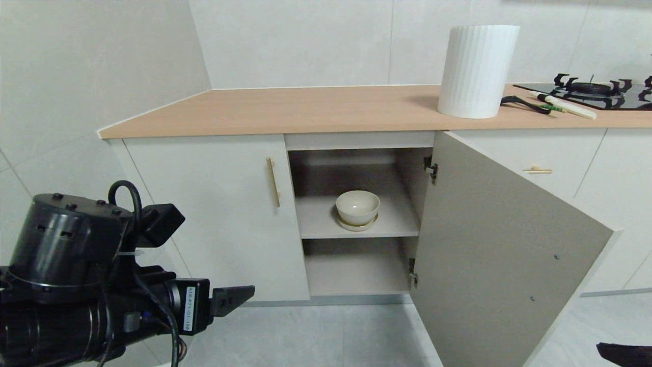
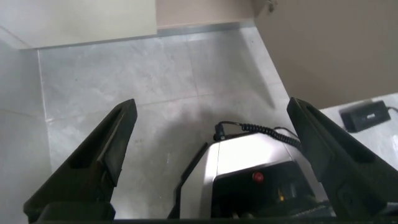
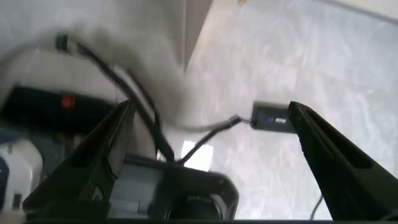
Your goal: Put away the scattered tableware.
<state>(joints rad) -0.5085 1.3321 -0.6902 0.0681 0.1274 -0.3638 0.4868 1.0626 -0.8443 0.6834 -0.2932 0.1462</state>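
One cream bowl (image 1: pixel 357 206) sits upright on one matching saucer (image 1: pixel 357 226) inside an open cupboard, about midway along the upper shelf (image 1: pixel 321 221) and close to its front edge. The cupboard has two levels, and the lower shelf (image 1: pixel 356 272) lies directly beneath. The right-hand door (image 1: pixel 499 244) stands swung wide on its hinges, while the left-hand door (image 1: pixel 214 214) is closed, its one slim brass handle (image 1: pixel 273 182) running vertically beside the opening.

On the wooden table (image 1: pixel 285 109) above, one tall white ribbed container (image 1: pixel 478 71) stands upright near the front edge, over the hinge side of the open door. Just beside it, toward the black hob (image 1: pixel 591 94), lie two utensils: a black-handled one (image 1: pixel 524 104) and a white-and-green one (image 1: pixel 563 107).

The left gripper (image 2: pixel 211 106) hangs low over the pale floor tiles (image 1: pixel 316 331) in front of the closed door, well apart from the bowl, its fingers (image 2: pixel 99 155) released and spread wide. The right gripper (image 3: pixel 211 107) also hangs above the floor, fingers (image 3: pixel 336 162) likewise spread and released.
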